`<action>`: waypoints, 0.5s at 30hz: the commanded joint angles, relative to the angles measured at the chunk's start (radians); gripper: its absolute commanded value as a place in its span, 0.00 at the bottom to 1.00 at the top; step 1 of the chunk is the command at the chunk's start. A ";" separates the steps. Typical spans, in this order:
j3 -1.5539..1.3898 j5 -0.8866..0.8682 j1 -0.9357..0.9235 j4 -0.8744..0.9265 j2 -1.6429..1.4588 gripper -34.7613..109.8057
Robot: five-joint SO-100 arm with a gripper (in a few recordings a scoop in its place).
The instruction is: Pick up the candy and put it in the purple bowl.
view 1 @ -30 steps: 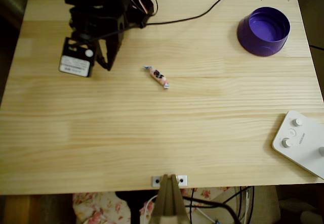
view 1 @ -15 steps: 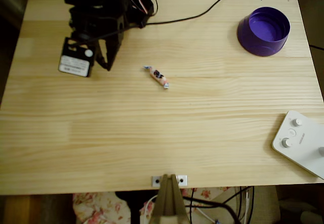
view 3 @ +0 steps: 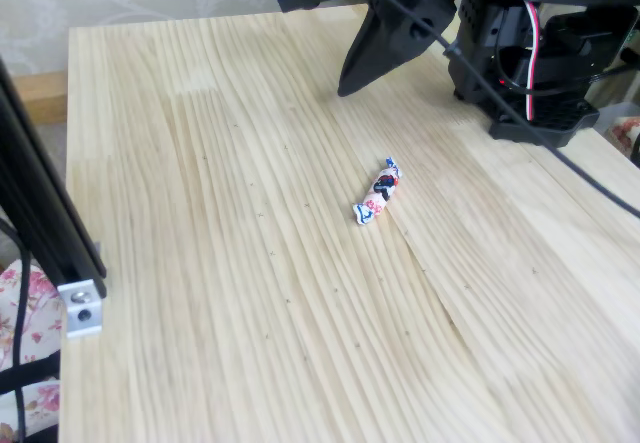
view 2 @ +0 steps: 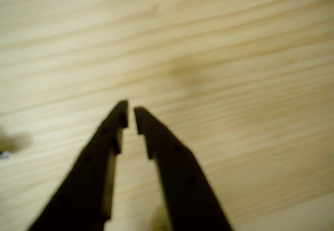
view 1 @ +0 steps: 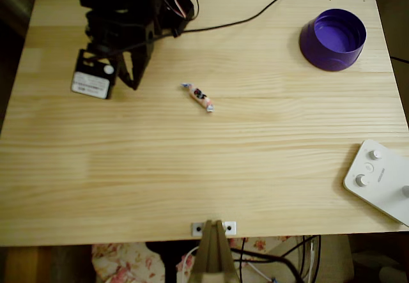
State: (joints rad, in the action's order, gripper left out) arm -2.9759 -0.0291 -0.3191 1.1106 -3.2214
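The black arm (view 1: 131, 15) crouches at the top left of the table in the overhead view, folded over its base with red, white and black wires running off its back. From there it reaches down and forward, so that the gripper (view 1: 134, 84) points at the boards just below the base; in the fixed view the same gripper (view 3: 345, 88) hangs as a dark wedge with its tip just above the wood. In the wrist view the two black fingers (view 2: 107, 153) taper to tips that stand almost together, with only a thin slit of table showing between them and nothing caught there. A black block with a white label (view 1: 91, 78) sits on the arm's left side in the overhead view.

The table (view 1: 204, 168) is pale pine with long straight grain, its boards running across the overhead view. A black cable (view 1: 255, 16) crosses its upper edge. Flowered cloth (view 1: 121, 264) shows below the near edge, and a small metal bracket (view 1: 214, 228) is fixed at the middle of that edge. In the fixed view a black post (view 3: 40, 203) stands at the left side.

The purple bowl (view 1: 333, 39) sits upright at the top right corner, open and empty. A white box with knobs (view 1: 380, 179) lies at the lower right edge.

The candy (view 1: 199, 96) lies flat on bare wood near the middle, slanting, to the right of the gripper and well apart from it, and far from the bowl. Nothing stands between them.
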 commanded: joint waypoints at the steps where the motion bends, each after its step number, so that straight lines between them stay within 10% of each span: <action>1: 0.100 -0.011 -0.017 -0.057 0.028 0.24; 15: 0.408 0.074 0.072 -0.075 0.356 0.24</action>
State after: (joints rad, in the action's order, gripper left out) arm -2.7290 0.0031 -0.2684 1.0646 -2.9008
